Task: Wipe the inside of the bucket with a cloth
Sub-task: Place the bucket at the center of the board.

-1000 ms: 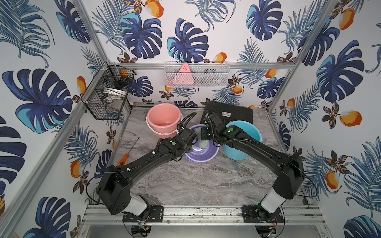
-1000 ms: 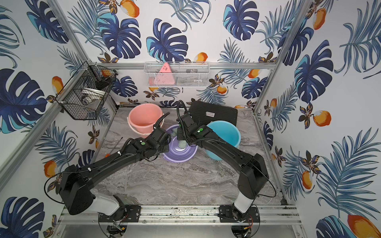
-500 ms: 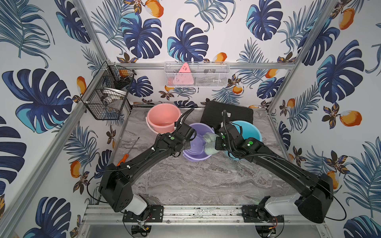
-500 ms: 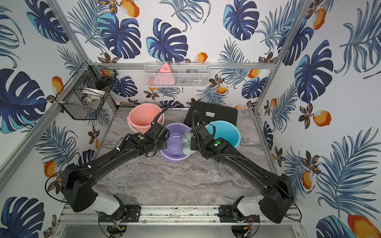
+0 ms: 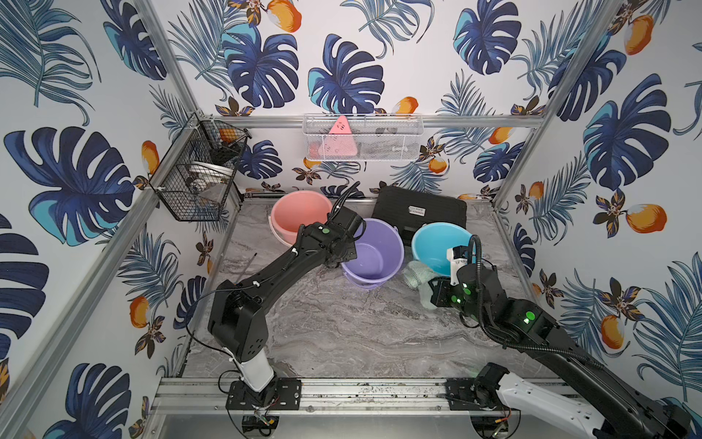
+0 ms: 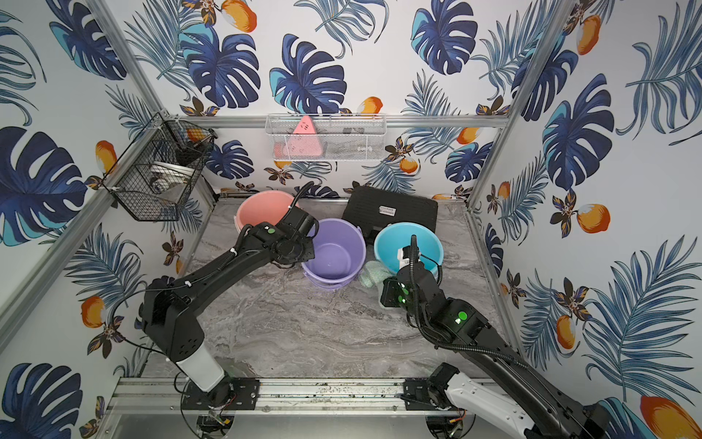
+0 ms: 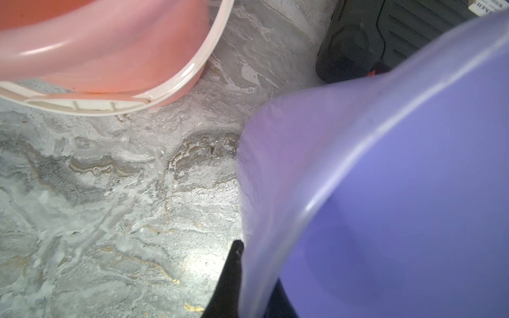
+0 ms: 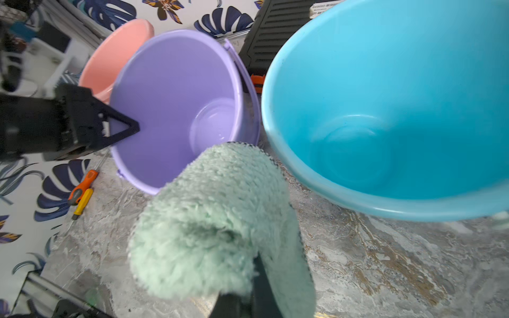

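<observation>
Beside the purple bucket, right gripper clamps the cloth, left gripper pinches the rim; snagging that rim could tip it.

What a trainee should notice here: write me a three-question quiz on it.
1. True or false: the right fingers hold the fluffy pale green cloth inside the purple plastic bucket.
2. Whose rim do the left fingers pinch? A pink bucket, B purple bucket, C blue bucket.
3. How many plastic buckets stand on the grey marbled table?
Key: 1 false, the cloth is outside it; 2 B; 3 three.
</observation>
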You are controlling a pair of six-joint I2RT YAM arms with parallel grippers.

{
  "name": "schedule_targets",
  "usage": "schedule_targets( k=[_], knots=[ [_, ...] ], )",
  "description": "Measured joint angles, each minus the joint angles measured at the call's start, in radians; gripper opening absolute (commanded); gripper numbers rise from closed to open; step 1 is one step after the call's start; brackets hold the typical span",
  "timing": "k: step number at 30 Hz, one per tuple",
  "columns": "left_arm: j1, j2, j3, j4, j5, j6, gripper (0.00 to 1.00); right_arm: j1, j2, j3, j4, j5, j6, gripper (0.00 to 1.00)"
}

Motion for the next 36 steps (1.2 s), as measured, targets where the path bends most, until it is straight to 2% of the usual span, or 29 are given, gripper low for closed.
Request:
schedule_targets(
  k=[7, 11, 12, 19, 23, 28, 30, 33, 35, 36],
  knots=[
    [0.021, 0.095, 0.092, -0.023, 0.062, -0.005, 0.01, -0.001, -0.028, 0.001, -0.008, -0.098, -0.002, 0.0],
    [0.026, 0.127, 0.13, -0.037, 0.083, -0.008, 0.19, -0.001, -0.007, 0.028, -0.029, -0.128, -0.01, 0.0],
    [0.026, 0.135, 0.14, -0.04, 0.086, -0.007, 0.19, -0.001, 0.003, 0.038, -0.031, -0.134, -0.011, 0.0],
    [0.027, 0.15, 0.153, -0.068, 0.111, -0.006, 0.4, -0.001, 0.069, 0.072, -0.062, -0.142, -0.029, 0.0],
    [0.028, 0.15, 0.153, -0.068, 0.127, -0.002, 0.42, -0.001, 0.071, 0.072, -0.064, -0.124, -0.029, 0.0],
    [0.028, 0.17, 0.159, -0.07, 0.151, 0.019, 0.49, -0.001, 0.052, 0.066, -0.06, -0.115, -0.029, 0.0],
    [0.028, 0.17, 0.159, -0.07, 0.159, 0.022, 0.59, -0.001, 0.048, 0.063, -0.055, -0.116, -0.029, 0.0],
    [0.029, 0.153, 0.153, -0.065, 0.159, 0.022, 0.79, -0.001, 0.056, 0.062, -0.042, -0.132, -0.029, 0.0],
    [0.029, 0.119, 0.141, -0.06, 0.161, 0.023, 0.98, -0.001, 0.068, 0.062, -0.027, -0.138, -0.032, 0.0],
    [0.029, 0.1, 0.136, -0.058, 0.164, 0.023, 0.99, -0.001, 0.073, 0.062, -0.022, -0.143, -0.034, 0.0]
  ],
)
